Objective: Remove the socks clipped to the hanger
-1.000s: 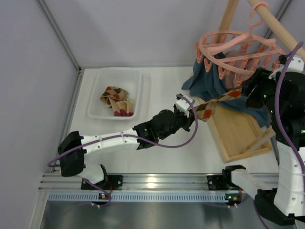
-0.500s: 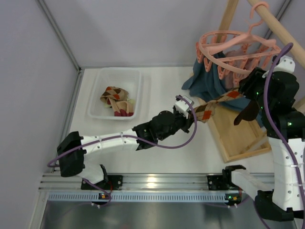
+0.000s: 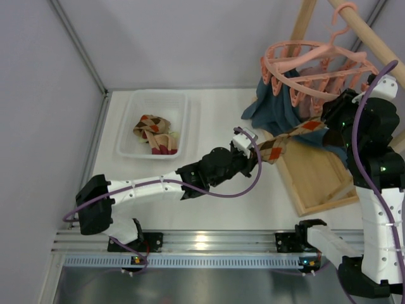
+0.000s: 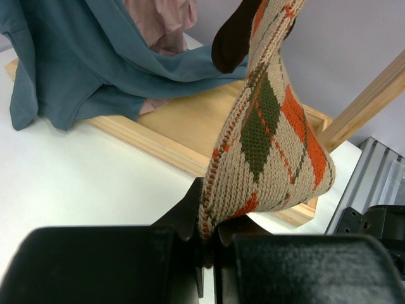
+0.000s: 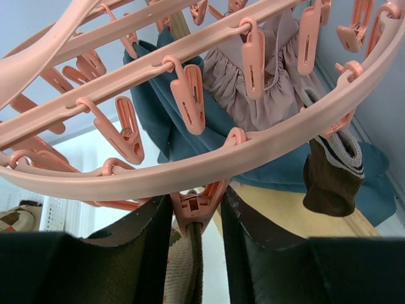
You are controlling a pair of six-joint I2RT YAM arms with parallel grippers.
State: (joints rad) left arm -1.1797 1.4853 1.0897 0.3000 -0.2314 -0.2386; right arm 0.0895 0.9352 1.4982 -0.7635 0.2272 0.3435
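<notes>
- Knitted argyle sock, tan with orange and green diamonds, spans the gap between the two arms. Its long axis slants from the hanger on the right down and leftward to the left arm.
- Left gripper is clamped tight on the sock's lower end, and the fabric rises out of the jaws in a taut band.
- Right gripper sits just under the hanger's outer ring, one finger on each side of the clip that pins the sock's upper end. The jaws stand partly apart and close against the clip's wings; whether they already squeeze it I cannot tell.
- The move turns on that clip. It lies between the right fingers with the sock pulled taut on a slant from it to the left gripper, so a squeeze there should free the top end. The left arm, nearer the bench, would then be able to draw the sock away along its own length.
- A dark brown sock hangs clipped further round the ring, to the right in the wrist view, so the job looks unfinished.
- Other patterned socks lie in the white bin at the far left.
</notes>
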